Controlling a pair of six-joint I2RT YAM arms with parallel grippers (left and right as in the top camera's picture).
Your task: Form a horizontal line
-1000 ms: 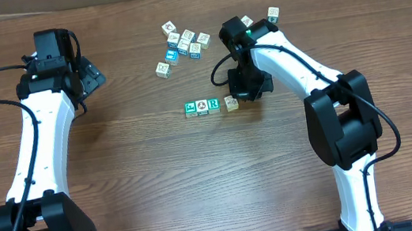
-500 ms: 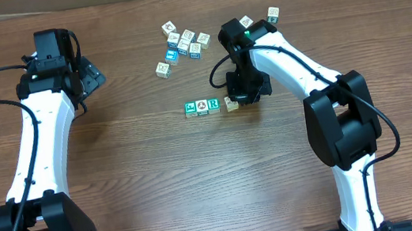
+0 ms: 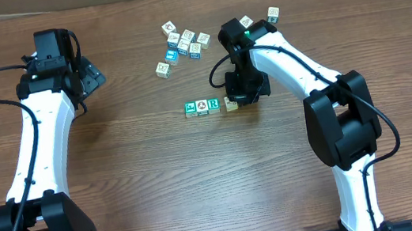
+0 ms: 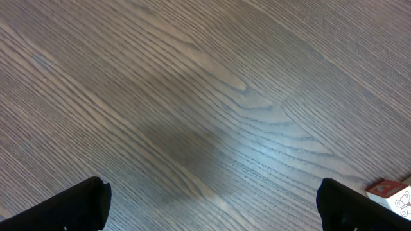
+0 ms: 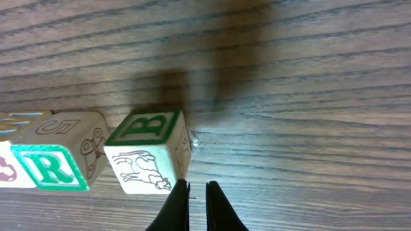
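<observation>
A row of three green-lettered blocks [image 3: 202, 106] lies at the table's middle. A fourth block, the B block [image 3: 231, 103], sits just right of the row, slightly skewed. In the right wrist view the B block [image 5: 151, 151] is close beside the R block [image 5: 48, 167]. My right gripper [image 3: 242, 95] is shut with nothing between its fingers [image 5: 198, 189]. Its left finger rests against the B block's right side. My left gripper [image 3: 91, 75] is open and empty over bare wood at the far left [image 4: 209, 205].
A cluster of several loose blocks [image 3: 184, 42] lies behind the row. A single block [image 3: 162, 69] lies left of it, and two more [image 3: 273, 14] [image 3: 246, 21] lie near the right arm. A block corner [image 4: 392, 192] shows in the left wrist view.
My right gripper has shifted slightly left against the B block, nudging it toward the row. The left arm has not moved.
</observation>
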